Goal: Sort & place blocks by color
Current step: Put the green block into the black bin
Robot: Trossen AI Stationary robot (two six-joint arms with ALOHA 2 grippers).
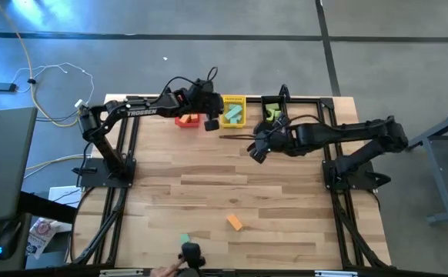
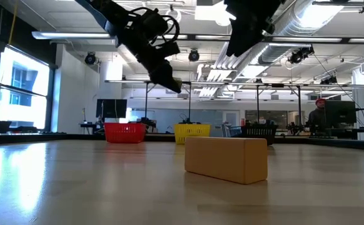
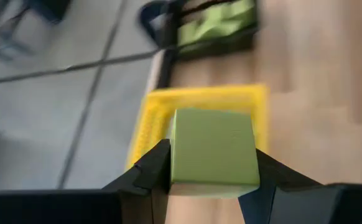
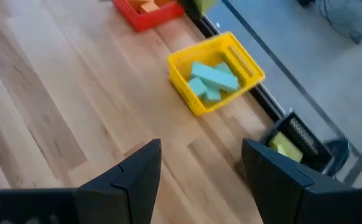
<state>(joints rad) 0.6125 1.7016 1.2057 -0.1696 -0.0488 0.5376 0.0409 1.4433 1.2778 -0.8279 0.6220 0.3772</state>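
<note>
Left gripper [image 3: 212, 177]: you have it shut on a light green block [image 3: 213, 146], one finger pressed to each side. It hangs above the far edge of the surface, between the red bin [image 1: 187, 120] and the yellow bin [image 1: 233, 101].

Right gripper [image 4: 201, 163]: your fingers stand wide apart with nothing between them. It hovers over bare wood near the black bin [image 1: 272, 101], on the near side of it.

Red bin: you see it at the far edge, to the left, with orange blocks [image 4: 145, 5] inside.

Yellow bin: it sits just beside the red one, in the middle of the row. Teal blocks [image 4: 212, 79] lie in it, several piled across each other.

Black bin: it is the right-hand one of the three. Green blocks [image 1: 273, 115] lie inside it.

Loose orange block [image 1: 234, 222]: a short bar lying flat on the surface [image 1: 208, 173] toward the near edge, well apart from both arms. In your low view it fills the foreground.

Loose teal block [image 1: 184, 239]: you find it at the near edge, left of the orange bar, close to the low camera's mount.

Room: a person sits at a screen far off on the right of your low view.
</note>
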